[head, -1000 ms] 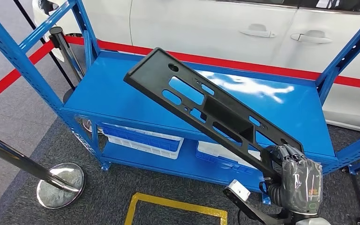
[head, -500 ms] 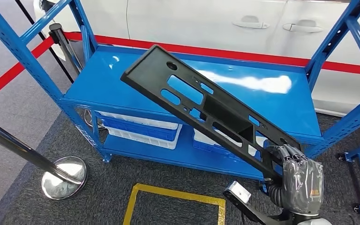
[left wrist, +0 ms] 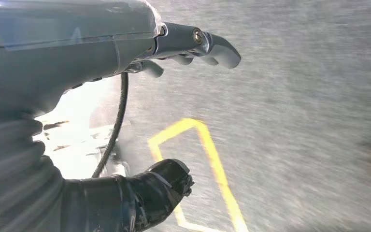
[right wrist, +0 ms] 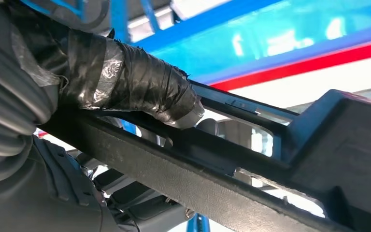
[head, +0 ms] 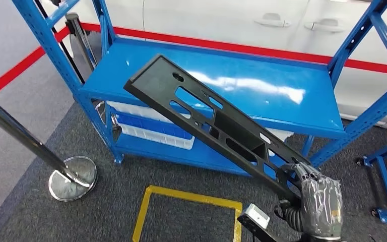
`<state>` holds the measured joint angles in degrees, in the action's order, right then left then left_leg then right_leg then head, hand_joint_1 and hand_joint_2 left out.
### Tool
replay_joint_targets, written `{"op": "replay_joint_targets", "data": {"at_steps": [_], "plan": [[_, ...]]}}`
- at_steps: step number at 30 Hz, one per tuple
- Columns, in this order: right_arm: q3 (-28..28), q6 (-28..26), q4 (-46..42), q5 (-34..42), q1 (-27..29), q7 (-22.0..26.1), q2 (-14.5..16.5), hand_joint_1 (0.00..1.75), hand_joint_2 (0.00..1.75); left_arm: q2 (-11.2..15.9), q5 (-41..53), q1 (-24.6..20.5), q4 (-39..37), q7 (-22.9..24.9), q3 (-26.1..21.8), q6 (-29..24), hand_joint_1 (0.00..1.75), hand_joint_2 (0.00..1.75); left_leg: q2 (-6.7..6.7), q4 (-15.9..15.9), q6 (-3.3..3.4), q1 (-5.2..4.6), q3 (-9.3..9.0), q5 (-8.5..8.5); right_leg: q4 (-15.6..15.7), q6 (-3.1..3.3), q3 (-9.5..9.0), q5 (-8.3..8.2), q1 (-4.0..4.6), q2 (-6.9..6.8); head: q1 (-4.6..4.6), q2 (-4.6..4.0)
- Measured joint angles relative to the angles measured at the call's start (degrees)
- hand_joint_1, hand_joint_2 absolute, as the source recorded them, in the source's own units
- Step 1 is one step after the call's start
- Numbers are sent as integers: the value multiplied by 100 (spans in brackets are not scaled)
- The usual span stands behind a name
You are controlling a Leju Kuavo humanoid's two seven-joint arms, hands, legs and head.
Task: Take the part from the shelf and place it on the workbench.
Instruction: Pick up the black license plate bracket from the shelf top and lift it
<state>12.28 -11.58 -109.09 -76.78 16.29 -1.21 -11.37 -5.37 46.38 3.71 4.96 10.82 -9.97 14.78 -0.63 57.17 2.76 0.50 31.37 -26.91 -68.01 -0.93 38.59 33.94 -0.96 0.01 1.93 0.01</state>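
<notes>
Standing behind, the blue shelf (head: 262, 96) carries no readable writing. The long black slotted part (head: 216, 126) slants in the air before it — its lower end grasped by the right hand (head: 315, 194). The left hand (left wrist: 174, 43) hangs over grey carpet — fingers loosely apart, holding nothing.

part (head: 216, 128) | long black slotted panel | tilted, raised before blue shelf (head: 262, 96)

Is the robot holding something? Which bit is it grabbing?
Yes. Its right hand holds a long black plastic part by one end, the lower one. The left hand holds nothing.
</notes>
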Motion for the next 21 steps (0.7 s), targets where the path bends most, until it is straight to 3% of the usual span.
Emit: {"op": "replay_joint_targets", "data": {"at_steps": [1, 2, 4, 5, 6, 8, 9, 11, 12, 13, 14, 16, 17, 18, 19, 20, 21], "plan": [[1, 9, -8, -12, 18, -22, 0, 175, 175, 13, 5, -6, 14, 55, 1, 0, 0, 175, -7, 8, 8, -13, 100, 74, -330, -4, 25, 188, 0, 0, 1, 0], [1, 14, -15, -23, 41, -45, 0, 175, 175, 27, 7, -20, 30, 71, 2, -5, 0, 175, -8, 23, 9, -26, 209, 149, -574, -3, -2, 218, 2, 0, 1, -1], [1, 14, -27, -43, 81, -81, 0, 175, 175, 43, 10, -46, 53, 89, 8, -16, 0, 175, -8, 76, -3, -46, 429, 280, -627, 21, -252, -80, 14, 0, 1, -1], [1, 11, -40, -62, 92, -98, 0, 175, 175, 45, 14, -57, 59, 98, 16, -22, 0, 175, -7, 112, -16, -50, 533, 338, -366, 46, -517, -261, 24, 0, 1, 0], [1, 7, -58, -90, 96, -113, 0, 175, 175, 44, 18, -63, 63, 106, 25, -22, 0, 175, -7, 145, -35, -55, 618, 393, 48, 74, -833, -286, 43, -1, 2, 1], [1, -2, -109, -166, 112, -156, 0, 175, 175, 39, 24, -67, 73, 120, 39, -18, 0, 175, -8, 173, -86, -57, 703, 509, 877, 126, -1366, -151, 86, -1, 7, 1], [1, -1, -133, -212, 123, -184, 0, 175, 175, 38, 25, -67, 76, 127, 40, -16, 0, 175, -9, 156, -116, -50, 706, 572, 1102, 147, -1473, -67, 109, 3, 4, 1], [1, 21, -161, -288, 145, -243, 1, 175, 175, 41, 24, -64, 77, 141, 42, -14, 0, 175, -1, 105, -181, -32, 700, 677, 1172, 206, -1427, -168, 114, -3, -6, 0], [1, 36, -168, -310, 147, -263, 5, 175, 175, 44, 23, -61, 78, 146, 43, -14, 0, 175, 10, 131, -215, -26, 729, 610, 1189, 248, -1373, -233, 101, -10, -11, 0], [1, 54, -170, -305, 152, -278, 10, 175, 175, 47, 23, -58, 78, 149, 44, -13, 0, 175, 21, 239, -247, -22, 775, 418, 1201, 294, -1298, -319, 87, -21, -8, -1], [1, 74, -170, -287, 159, -285, 18, 175, 175, 49, 22, -54, 79, 152, 45, -9, 0, 175, 31, 449, -275, -14, 830, 114, 1209, 329, -1213, -406, 73, -30, -6, -1], [1, 126, -170, -227, 173, -283, 28, 175, 175, 49, 21, -59, 80, 159, 46, -1, 0, 175, 37, 1141, -319, 4, 934, -513, 1189, 357, -1009, -569, 83, -32, -1, -1], [1, 150, -169, -204, 180, -283, 34, 175, 175, 50, 20, -67, 82, 162, 46, 2, 0, 175, 37, 1496, -334, 9, 949, -641, 1163, 352, -895, -646, 88, -34, -2, -1], [1, 168, -169, -184, 186, -283, 41, 175, 175, 50, 20, -77, 84, 167, 46, 2, 0, 175, 37, 1752, -343, 12, 917, -613, 1126, 345, -776, -716, 91, -38, 0, -1], [1, 178, -169, -171, 191, -284, 49, 175, 175, 51, 20, -86, 86, 170, 46, 2, 0, 175, 38, 1834, -343, 13, 811, -461, 1080, 335, -655, -779, 93, -40, 0, -1], [1, 184, -169, -163, 196, -284, 56, 175, 175, 51, 20, -93, 90, 172, 46, 3, 0, 175, 49, 1723, -330, 13, 614, -276, 1029, 319, -534, -837, 94, -25, 0, -1], [1, 191, -169, -160, 199, -284, 62, 175, 175, 54, 20, -97, 97, 173, 46, 3, 0, 175, 120, 1388, -296, 12, 294, -185, 980, 297, -428, -894, 92, -5, 1, 0]]}}
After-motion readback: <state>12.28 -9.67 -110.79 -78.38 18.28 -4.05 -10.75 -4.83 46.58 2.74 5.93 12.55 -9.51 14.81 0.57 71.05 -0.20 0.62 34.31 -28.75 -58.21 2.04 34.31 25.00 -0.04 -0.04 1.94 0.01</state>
